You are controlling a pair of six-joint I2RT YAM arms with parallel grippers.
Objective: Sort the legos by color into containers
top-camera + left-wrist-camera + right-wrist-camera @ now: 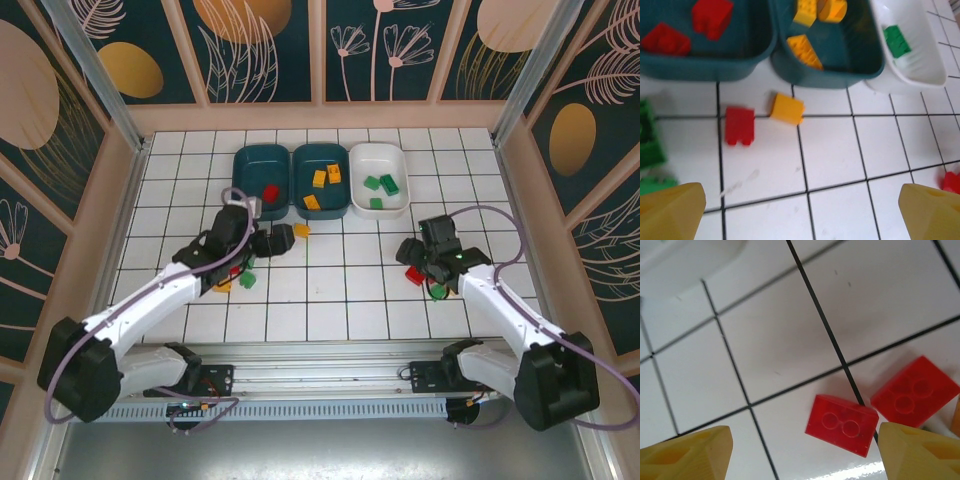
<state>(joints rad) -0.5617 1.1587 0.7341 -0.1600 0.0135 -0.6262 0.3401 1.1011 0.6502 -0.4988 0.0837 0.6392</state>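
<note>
as the right gripper [805, 455] hangs open and empty over a red brick [842, 425], pickup looks next: lower, then close.

I find no word, number, label or brand mark that I can read. The studs on the red legos [841, 424] under my right wrist camera look like plain rings. If letters stand on them, they are too small to tell. The wall panels [265, 50] carry only drawn leaves, flowers and plain round shapes, and the containers [700, 67] have plain sides.
</note>
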